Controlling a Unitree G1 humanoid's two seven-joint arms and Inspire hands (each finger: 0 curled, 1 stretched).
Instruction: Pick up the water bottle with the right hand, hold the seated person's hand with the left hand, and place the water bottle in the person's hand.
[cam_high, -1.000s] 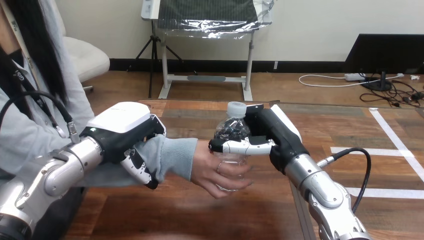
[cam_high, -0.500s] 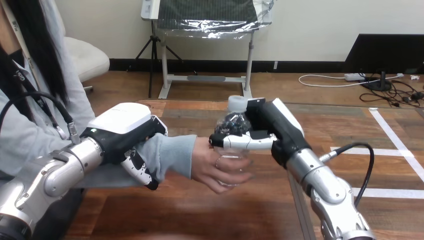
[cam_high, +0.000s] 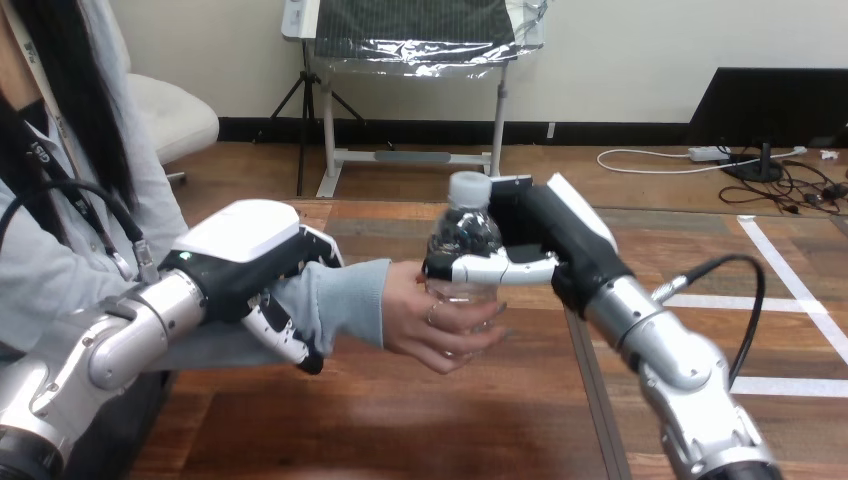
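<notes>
The water bottle (cam_high: 462, 235) has risen a touch since a second ago and sits in the person's hand (cam_high: 430, 325), fingers round its base. The right hand (cam_high: 540, 245) clamps it from 3 o'clock; the left hand (cam_high: 245, 262), at 9 o'clock, curls round the sleeved forearm (cam_high: 335, 305). It looks ready for release

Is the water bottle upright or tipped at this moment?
Upright: the water bottle has its white cap on top, gripped by the right hand and the person's hand.
</notes>
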